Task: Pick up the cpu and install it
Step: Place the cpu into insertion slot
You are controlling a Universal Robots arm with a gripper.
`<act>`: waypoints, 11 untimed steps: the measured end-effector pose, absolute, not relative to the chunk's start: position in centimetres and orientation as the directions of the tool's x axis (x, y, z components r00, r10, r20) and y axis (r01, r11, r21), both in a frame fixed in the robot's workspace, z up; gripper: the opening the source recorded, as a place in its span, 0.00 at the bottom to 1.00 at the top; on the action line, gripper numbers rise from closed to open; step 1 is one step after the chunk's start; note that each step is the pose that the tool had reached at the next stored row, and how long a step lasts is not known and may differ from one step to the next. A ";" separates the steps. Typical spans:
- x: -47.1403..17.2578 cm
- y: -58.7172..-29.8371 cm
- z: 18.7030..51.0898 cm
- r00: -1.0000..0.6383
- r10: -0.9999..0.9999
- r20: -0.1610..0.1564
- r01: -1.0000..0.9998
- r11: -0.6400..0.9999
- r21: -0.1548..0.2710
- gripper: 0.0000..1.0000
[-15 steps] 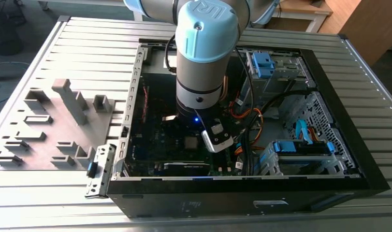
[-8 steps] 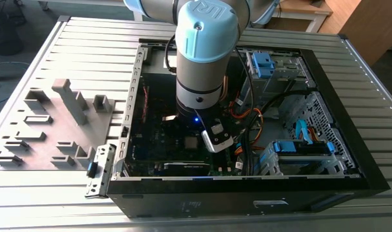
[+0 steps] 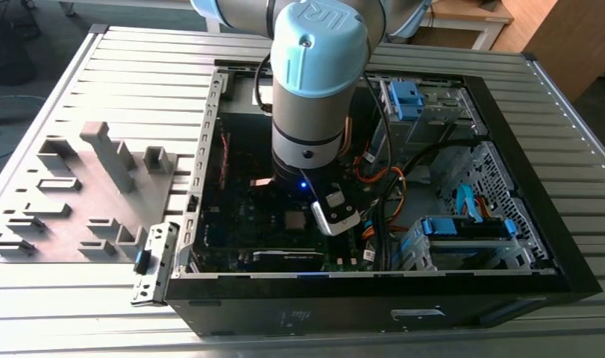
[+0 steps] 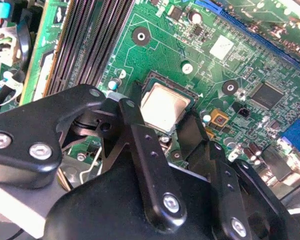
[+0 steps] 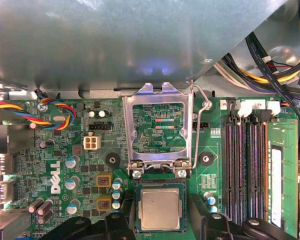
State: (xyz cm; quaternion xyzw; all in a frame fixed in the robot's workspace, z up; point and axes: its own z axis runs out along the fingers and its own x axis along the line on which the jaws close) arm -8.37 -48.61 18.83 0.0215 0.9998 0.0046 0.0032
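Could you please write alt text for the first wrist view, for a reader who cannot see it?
The silver-topped cpu lies flat in its socket on a motherboard, with the open gripper straddling it, one dark finger at each side. Beyond it the metal socket frame stands flipped open, beside the memory slots.

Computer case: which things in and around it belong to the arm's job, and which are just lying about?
Job: cpu, lying in its socket; gripper, open astride it; raised socket frame.
Lying about: memory slots; grey parts tray on the exterior view's left; coloured cables.
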 end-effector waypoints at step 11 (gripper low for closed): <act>-8.4 -48.6 20.9 -0.999 0.043 -0.006 0.043 0.999 0.010 0.55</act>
